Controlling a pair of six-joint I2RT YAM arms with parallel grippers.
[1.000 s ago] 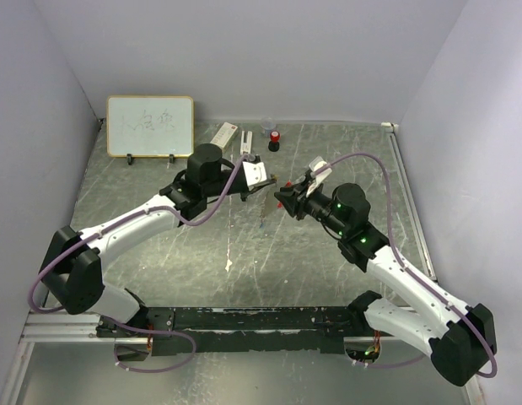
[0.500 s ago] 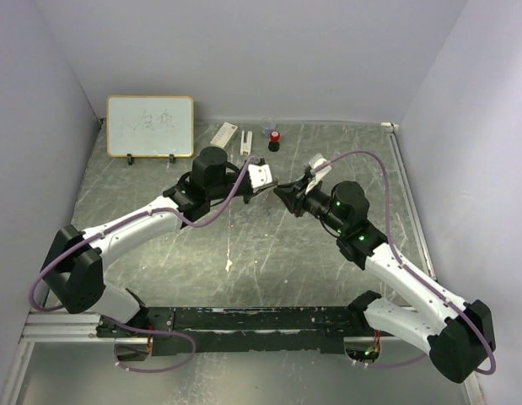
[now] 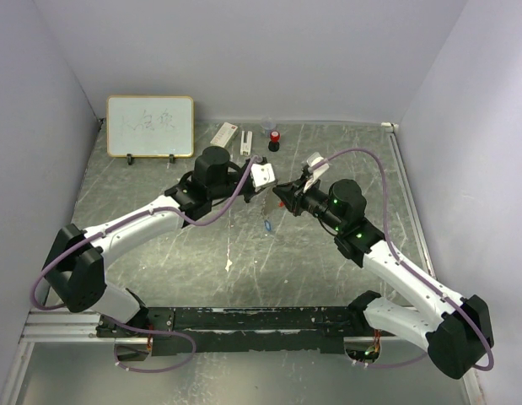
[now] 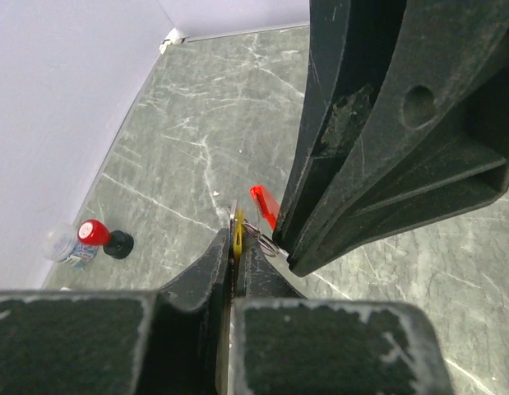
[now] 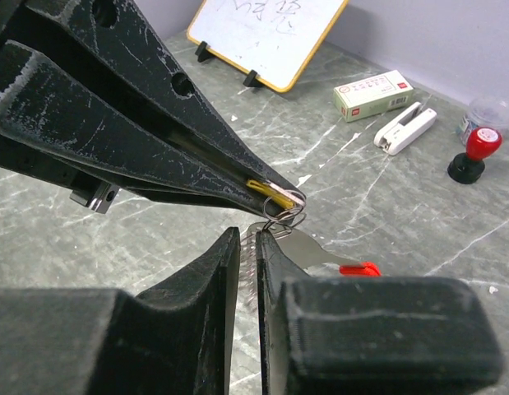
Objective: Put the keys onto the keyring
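Yellow key [image 5: 263, 187] lengthwise along left end effector [image 4: 234, 245], seemingly.

L arm [image 3: 134, 224]: bolted at L end of base rail [image 3: 252, 319], elbow out past rail end, forearm reaching away from rail & inward.
L gripper [image 4: 233, 243]: fingers pinched tight on tan-gold key [image 5: 262, 187].
R arm [image 3: 404, 274]: mirrors it from R end of rail.
R gripper [image 5: 248, 247]: tip-to-tip w/ L gripper, well beyond rail centre; jaws nearly together, thin slit; grip unclear.
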